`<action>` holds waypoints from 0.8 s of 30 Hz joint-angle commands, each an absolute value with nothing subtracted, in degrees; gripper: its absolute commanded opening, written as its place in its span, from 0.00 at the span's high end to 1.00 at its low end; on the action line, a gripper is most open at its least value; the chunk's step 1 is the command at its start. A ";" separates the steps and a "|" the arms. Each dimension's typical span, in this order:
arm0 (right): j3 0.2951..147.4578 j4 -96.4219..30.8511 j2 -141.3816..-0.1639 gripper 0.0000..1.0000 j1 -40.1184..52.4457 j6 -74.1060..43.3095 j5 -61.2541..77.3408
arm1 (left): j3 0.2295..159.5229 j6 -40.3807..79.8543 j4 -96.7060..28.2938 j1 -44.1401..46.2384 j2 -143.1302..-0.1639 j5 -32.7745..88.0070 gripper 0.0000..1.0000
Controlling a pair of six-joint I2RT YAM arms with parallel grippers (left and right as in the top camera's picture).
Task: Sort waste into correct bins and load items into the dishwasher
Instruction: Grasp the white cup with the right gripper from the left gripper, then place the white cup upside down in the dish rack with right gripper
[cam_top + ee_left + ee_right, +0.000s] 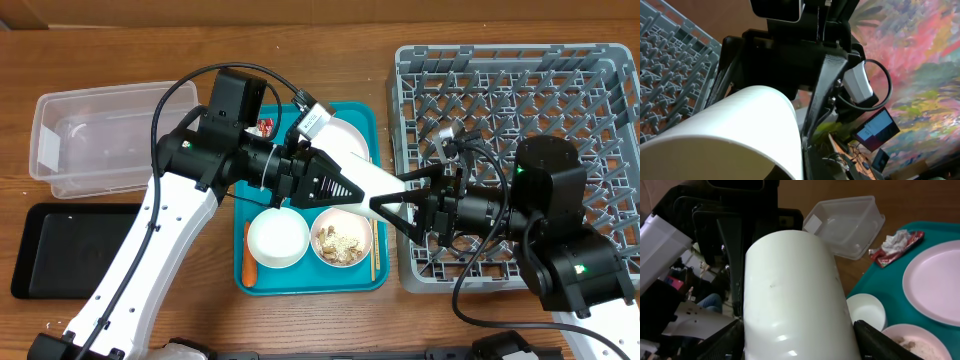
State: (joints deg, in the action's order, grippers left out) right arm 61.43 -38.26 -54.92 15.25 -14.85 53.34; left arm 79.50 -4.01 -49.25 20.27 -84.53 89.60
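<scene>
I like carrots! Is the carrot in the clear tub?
No, the carrot lies on the teal tray beside a white bowl.

Both arms meet over the teal tray's (300,281) right edge beside the dish rack (600,75). Left gripper (355,190) and right gripper (395,207) bunch around the white cup (375,180), so that lane is blocked from above. Left arm (160,240) cuts diagonally over the tray's left edge, hiding part of the plate (345,135) and crowding the wrapper (265,126). Right arm (550,190) sprawls over the rack's front half. Open from above: clear tub (100,140), most of the black tray (60,250), empty bowl (277,238), scrap bowl (340,240), carrot (247,265), chopsticks (374,250), and the rack's back peg rows.
</scene>
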 commanded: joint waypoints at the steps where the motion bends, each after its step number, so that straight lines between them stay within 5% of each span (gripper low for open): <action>1: 62.74 -37.85 -54.61 0.44 15.35 -15.03 57.32 | 80.53 -3.66 -48.82 20.40 -84.07 90.59 0.96; 3: 62.74 -37.80 -54.61 0.51 15.35 -15.03 57.32 | 80.53 -3.66 -48.82 20.40 -84.07 90.56 0.96; 11: 62.74 -37.82 -54.59 0.50 15.35 -15.03 57.32 | 80.53 -3.66 -48.80 20.38 -84.07 90.56 0.92; 12: 62.74 -37.82 -54.59 0.50 15.35 -15.03 57.32 | 80.53 -3.64 -48.80 20.38 -84.07 90.56 0.78; 14: 62.74 -37.87 -54.59 0.50 15.35 -15.00 57.28 | 80.53 -2.90 -48.77 20.36 -84.07 90.56 0.20; 15: 62.74 -38.00 -54.48 0.50 15.35 -14.70 57.25 | 80.53 -1.69 -48.64 20.18 -84.07 90.56 0.00; 24: 62.78 -47.40 -50.33 0.51 14.28 -11.62 38.04 | 80.53 14.28 -43.55 11.66 -83.68 90.61 0.00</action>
State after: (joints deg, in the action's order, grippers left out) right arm 61.47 -45.91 -52.75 14.96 -12.84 47.77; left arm 79.55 8.62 -43.86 14.46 -84.38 89.56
